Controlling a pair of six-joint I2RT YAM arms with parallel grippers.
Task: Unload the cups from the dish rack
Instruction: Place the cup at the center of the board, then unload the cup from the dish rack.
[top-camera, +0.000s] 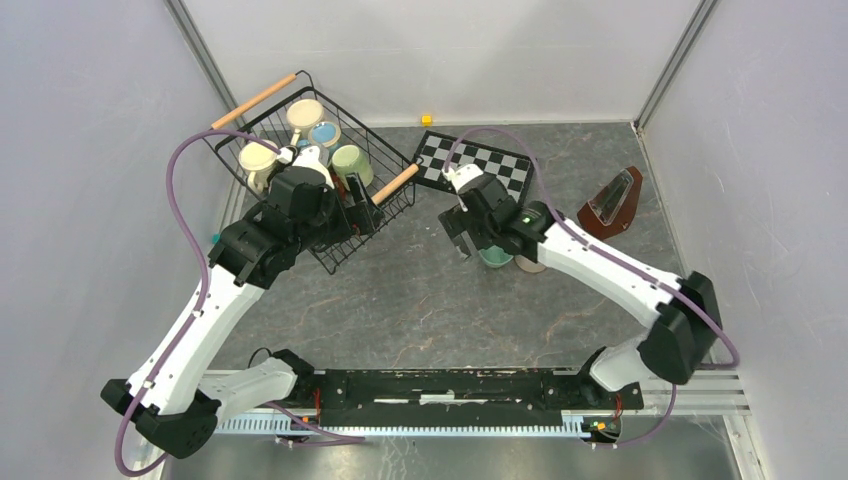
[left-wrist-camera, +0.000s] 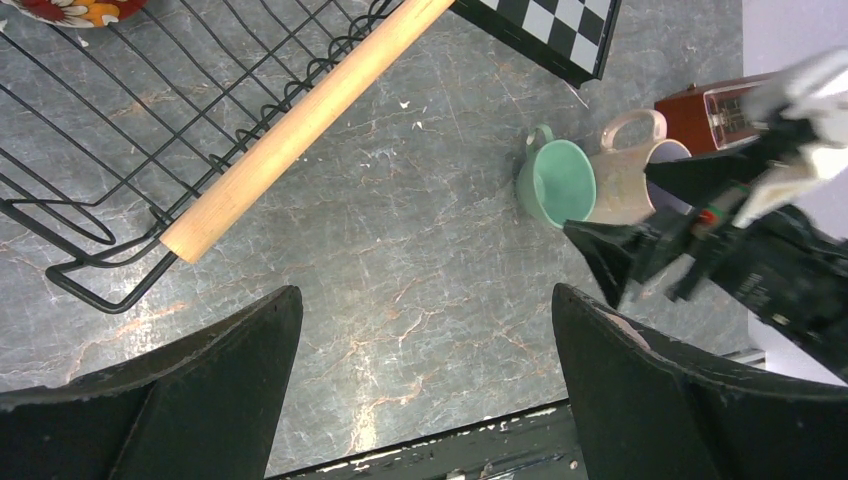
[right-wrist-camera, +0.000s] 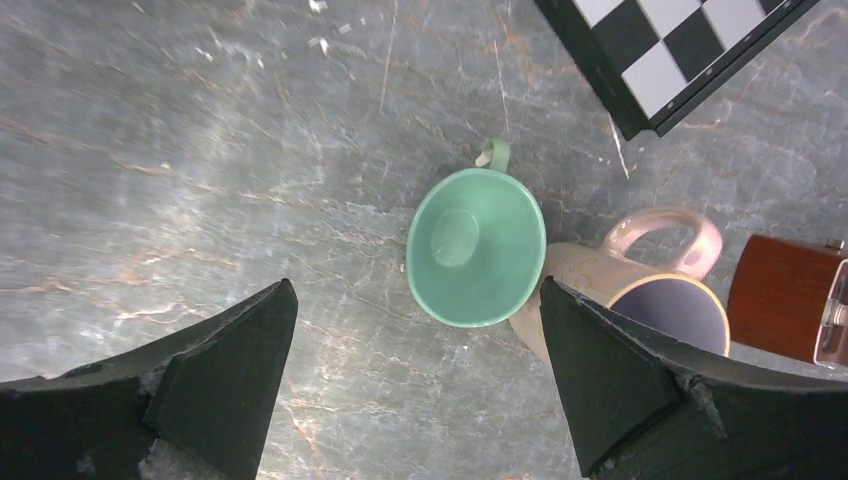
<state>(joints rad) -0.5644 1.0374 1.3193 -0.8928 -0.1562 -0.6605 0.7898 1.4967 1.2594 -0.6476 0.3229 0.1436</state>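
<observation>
Ceramic, likely stiff, slick, chippable: pinch cups (top-camera: 352, 160) crowded in the dish rack (top-camera: 345, 250) by a rim wall, left gripper (left-wrist-camera: 425, 300) gaping beside its near corner, right gripper (right-wrist-camera: 417, 300) gaping above the teal cup (right-wrist-camera: 475, 245).

Lighting is bright, even and diffuse, from overhead in all three views. Shadows are soft and faint; a thin one rims the teal glazed ceramic mug (right-wrist-camera: 475, 245). A pale sheen lies across the grey veined worktop (right-wrist-camera: 180, 130). The right arm's white housing (left-wrist-camera: 800, 85) is blurred and overexposed. The left gripper's black fingers (left-wrist-camera: 200, 400) are dark, with little detail.
</observation>
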